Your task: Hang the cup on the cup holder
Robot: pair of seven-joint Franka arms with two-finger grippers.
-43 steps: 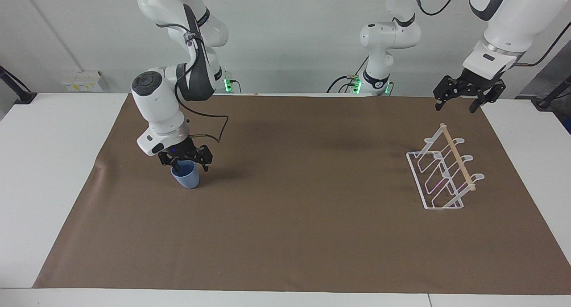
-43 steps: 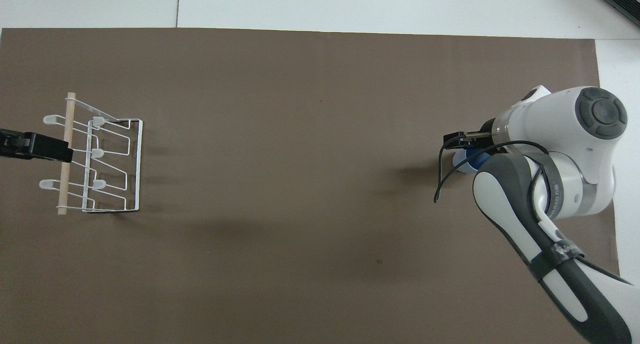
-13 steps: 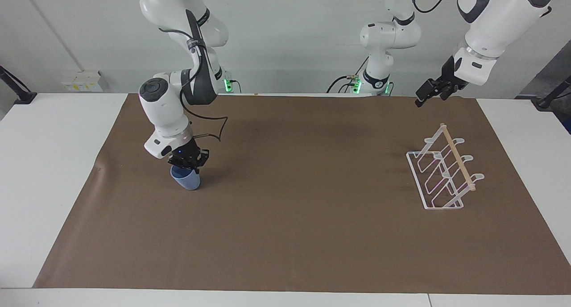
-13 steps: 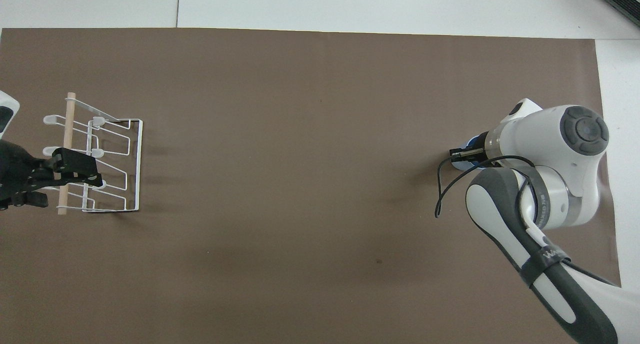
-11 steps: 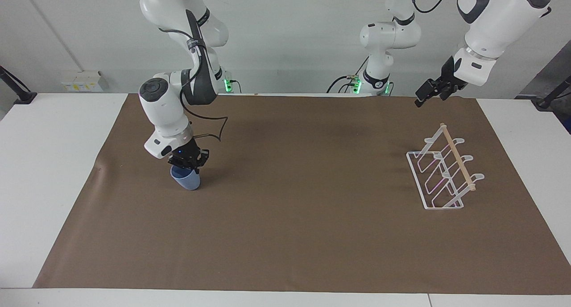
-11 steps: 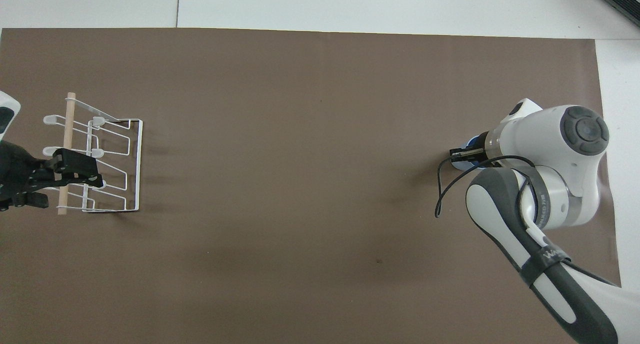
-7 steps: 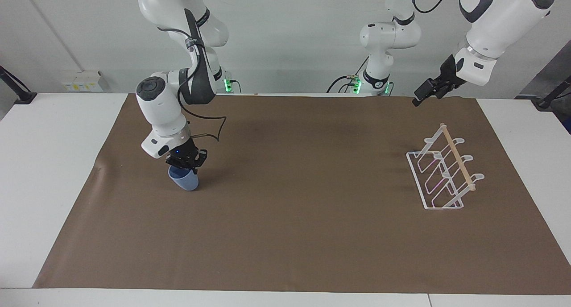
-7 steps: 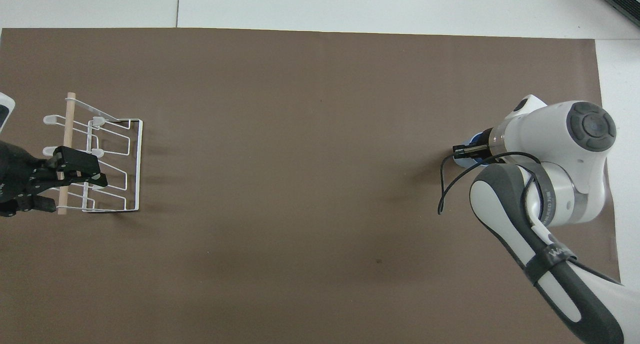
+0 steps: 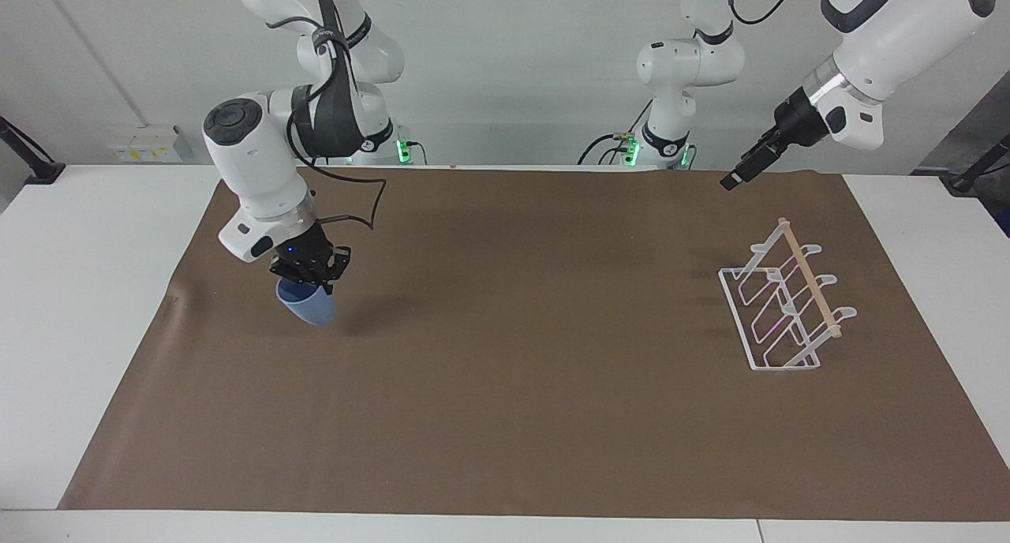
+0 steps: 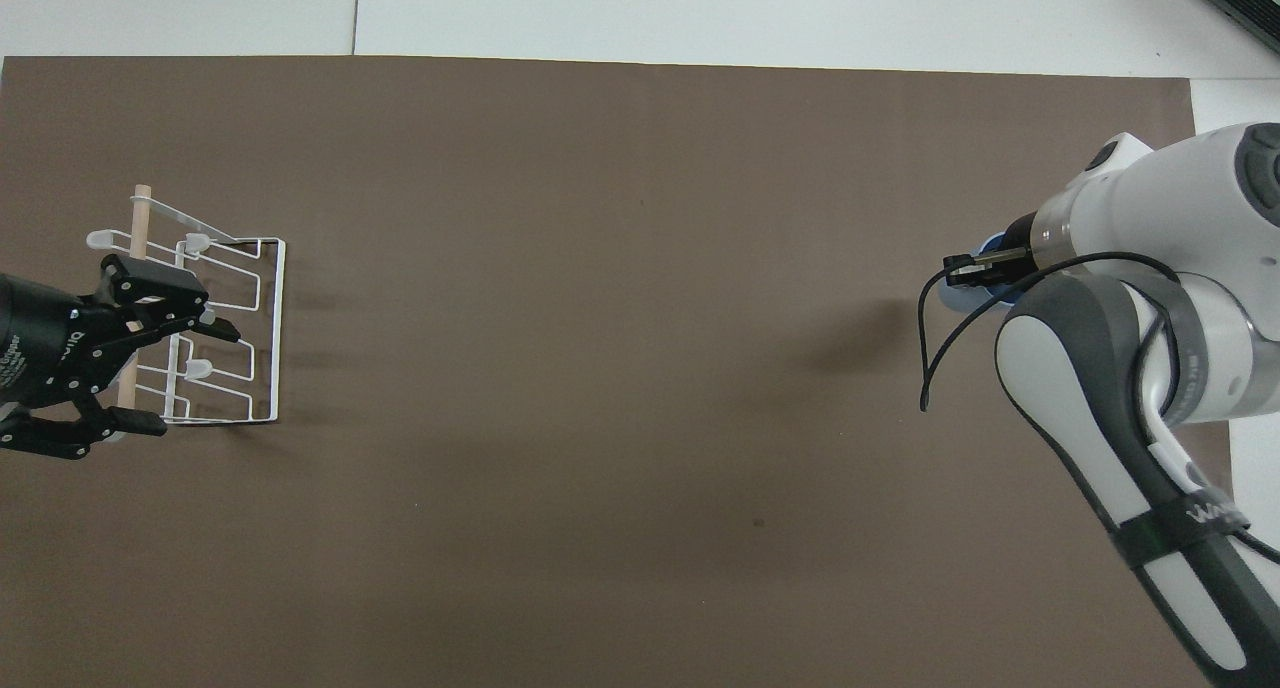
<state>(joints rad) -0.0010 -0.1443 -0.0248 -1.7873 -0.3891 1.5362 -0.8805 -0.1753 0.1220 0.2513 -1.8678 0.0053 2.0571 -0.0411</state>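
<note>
Slippage is your risk: the right gripper [image 9: 314,277], clenched on the rim of the small light-blue plastic cup [image 9: 305,305], carries it tilted above the brown mat [image 9: 505,417], well apart from the white wire cup holder [image 9: 785,306], where the left gripper [image 10: 130,353] hangs released; only the facing view shows the cup lifted.

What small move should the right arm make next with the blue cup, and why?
Probably lift it higher. The right gripper is shut on the cup, tilted and apparently just off the brown mat, while the cup holder stands empty, with the open left gripper up above it.
</note>
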